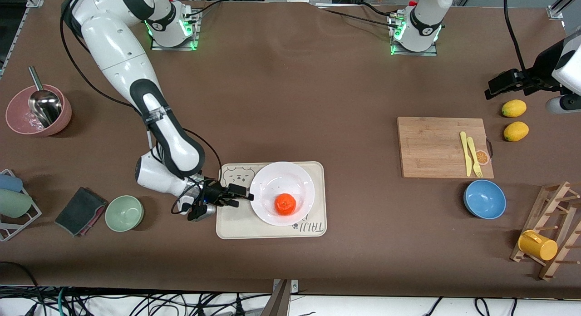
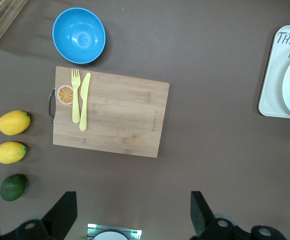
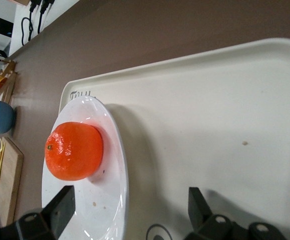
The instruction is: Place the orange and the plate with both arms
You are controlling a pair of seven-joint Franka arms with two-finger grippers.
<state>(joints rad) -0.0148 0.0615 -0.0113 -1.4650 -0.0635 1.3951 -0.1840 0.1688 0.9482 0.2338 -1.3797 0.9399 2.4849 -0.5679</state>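
Right, my right gripper (image 1: 245, 195) sits low over the bear-print tray (image 1: 240, 225), fingers spread apart and holding nothing, with the plate's (image 1: 272, 182) rim just ahead of its fingertips. The orange (image 1: 285, 204) rests on that plate, past the rim from my fingers and off its centre. The plate lies flat on the tray.

I judge the plate stiff, glazed and slick, and breakable if it slips, so I'd take it by the wide rim nearest the gripper, one finger over and one under. The orange looks light but round, and I expect it to roll if the plate tips.

My left gripper (image 1: 492, 90) waits up over the lemons (image 1: 514, 108) at its own end, fingers parted and empty.
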